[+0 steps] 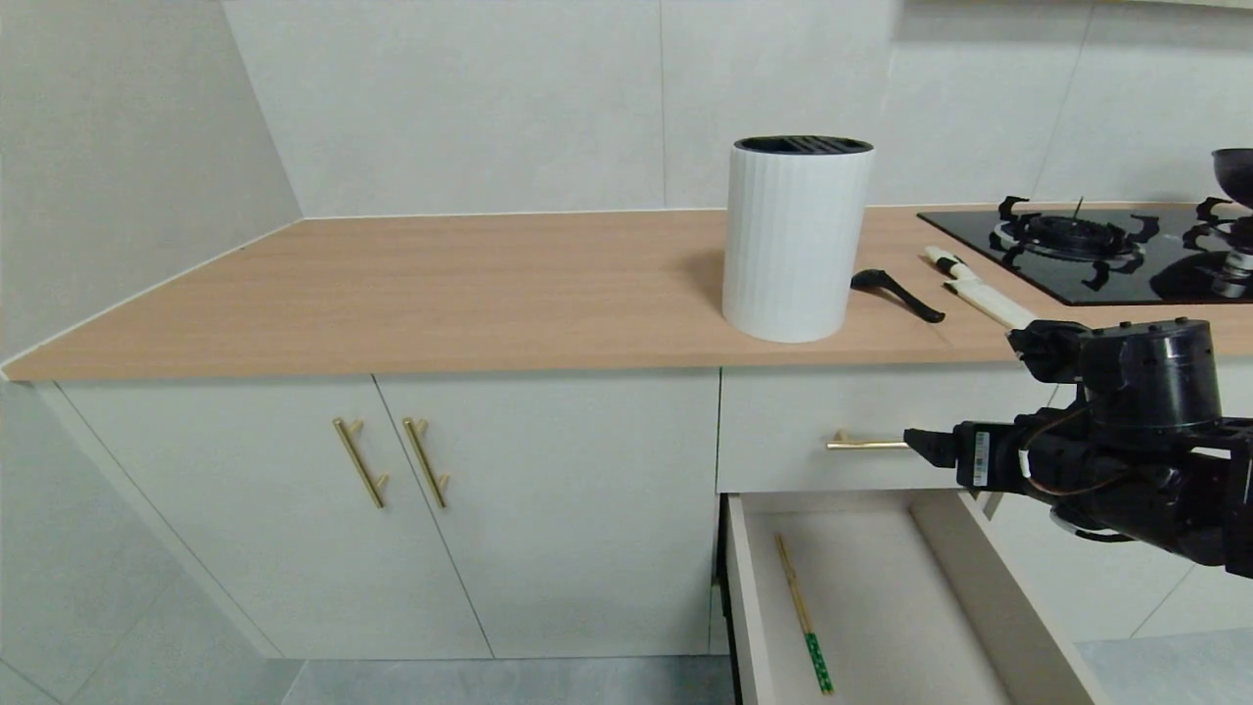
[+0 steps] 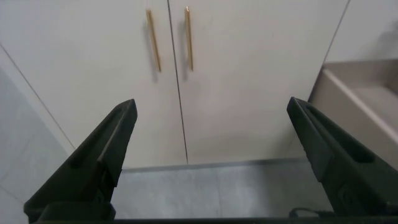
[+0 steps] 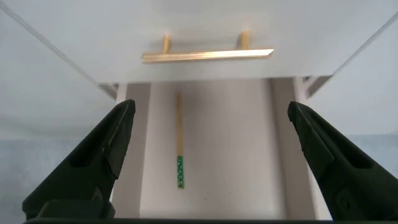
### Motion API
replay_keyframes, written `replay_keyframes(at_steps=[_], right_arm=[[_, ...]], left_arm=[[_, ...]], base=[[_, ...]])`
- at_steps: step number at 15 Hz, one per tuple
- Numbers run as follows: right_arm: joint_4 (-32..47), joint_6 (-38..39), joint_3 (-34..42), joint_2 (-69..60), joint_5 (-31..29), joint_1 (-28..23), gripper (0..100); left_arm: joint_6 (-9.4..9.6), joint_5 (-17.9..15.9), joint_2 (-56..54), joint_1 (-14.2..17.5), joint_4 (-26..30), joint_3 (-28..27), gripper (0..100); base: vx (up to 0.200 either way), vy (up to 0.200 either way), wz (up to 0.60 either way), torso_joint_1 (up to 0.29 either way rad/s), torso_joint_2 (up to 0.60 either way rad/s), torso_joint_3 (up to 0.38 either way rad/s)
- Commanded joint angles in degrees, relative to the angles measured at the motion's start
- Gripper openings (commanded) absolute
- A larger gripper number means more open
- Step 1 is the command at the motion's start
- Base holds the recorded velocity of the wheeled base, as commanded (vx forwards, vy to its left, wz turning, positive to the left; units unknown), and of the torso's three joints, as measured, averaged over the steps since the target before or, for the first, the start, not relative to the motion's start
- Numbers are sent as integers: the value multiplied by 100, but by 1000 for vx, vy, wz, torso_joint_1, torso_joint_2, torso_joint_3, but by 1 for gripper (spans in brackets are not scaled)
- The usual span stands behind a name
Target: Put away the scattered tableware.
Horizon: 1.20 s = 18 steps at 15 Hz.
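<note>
**Wood counter: two utensils left, chopsticks stowed**

Chopsticks (image 1: 805,619) lie in the open drawer (image 1: 989,587), so that part looks done. A black spoon (image 1: 896,294) and a white-handled utensil (image 1: 979,294) lie on the counter (image 1: 440,294) beside the holder (image 1: 795,240).

The head view gives those. The right wrist view looks down into the drawer, with the right gripper (image 3: 210,111) spread and empty. The left gripper (image 2: 211,104), also spread and empty, faces cupboard doors (image 2: 236,81).
</note>
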Motion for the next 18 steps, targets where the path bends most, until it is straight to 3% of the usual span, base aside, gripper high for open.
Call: replay_keyframes(at_steps=[1,8,15,18], right_arm=[[1,0,40,22,1,-1,100],[1,0,57,22,1,26,100],[-52,-299,31,22,-8,8,100],[-307,-537,-452,198,150,-124,100]], left_arm=[[-1,1,0,0,4,1,100],[-1,1,0,0,4,1,100],[-1,1,0,0,4,1,100],[-1,1,0,0,4,1,100]], base=[[0,0,0,188,-466,-286],[0,0,0,174,-413,-245],[0,0,0,17,-24,-14],[0,0,0,0,0,0]])
